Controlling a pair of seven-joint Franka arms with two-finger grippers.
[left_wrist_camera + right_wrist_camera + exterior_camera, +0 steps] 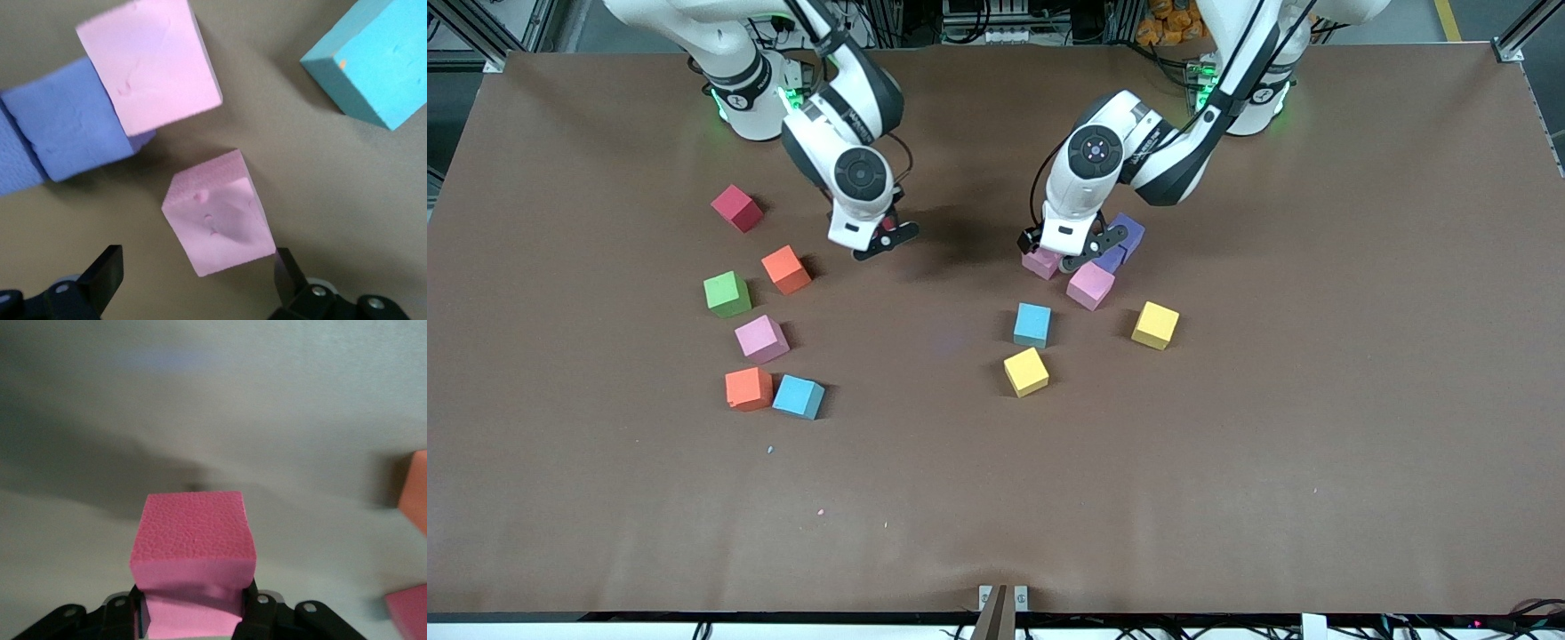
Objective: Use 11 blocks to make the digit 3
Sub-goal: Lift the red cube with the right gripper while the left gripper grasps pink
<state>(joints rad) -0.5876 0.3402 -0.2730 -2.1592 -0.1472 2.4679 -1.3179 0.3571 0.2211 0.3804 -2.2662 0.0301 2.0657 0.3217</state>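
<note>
Three cameras, one table
High front view faces both arms; wrist views look down close, the left sharing its pink cube (1040, 263) (219, 212)

1. A robotics lab is indicated: two white Franka arms (836, 133) are mounted at the far edge of a brown covered surface (1227, 462).
2. Aluminium framing (480, 31) and bundled cables (1005, 22) are seen along the far edge of the surface.
3. Coloured foam blocks (1032, 324) are scattered as test props.

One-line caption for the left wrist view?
Open left gripper straddling a pink block, beside another pink block, a purple block and a blue block.
</note>
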